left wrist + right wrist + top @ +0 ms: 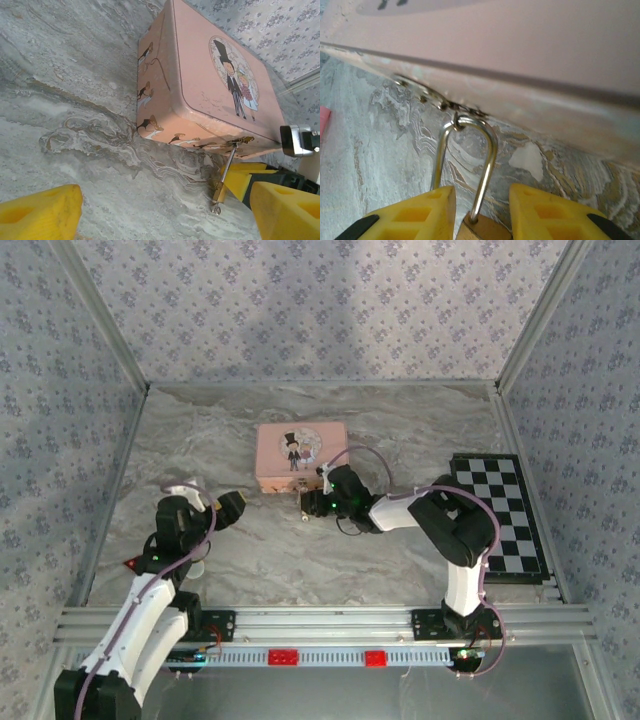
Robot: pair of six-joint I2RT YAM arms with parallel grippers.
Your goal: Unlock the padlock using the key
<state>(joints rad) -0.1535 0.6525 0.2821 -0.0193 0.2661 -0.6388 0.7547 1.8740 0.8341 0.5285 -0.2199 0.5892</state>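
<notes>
Right gripper (482,215) closes around the tiny brass padlock (481,231) - to steady it at the pink picture tin (520,45) for keying - while the left gripper (165,212) waits open at near left.

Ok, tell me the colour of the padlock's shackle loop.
The shackle is shiny silver, clearest in the right wrist view.

Looked like a robot test cell in a lab, not anybody's home. A grey marble-print tabletop (300,560) was boxed in by panels of pale blue-grey floral wallpaper (320,310) on silver aluminium frame rails (330,625). The white-and-black left arm (140,615) and its twin, the right arm (462,585), were bolted on at 6 o'clock. A black-and-white chequered board (505,515) lay at 3 o'clock.
</notes>
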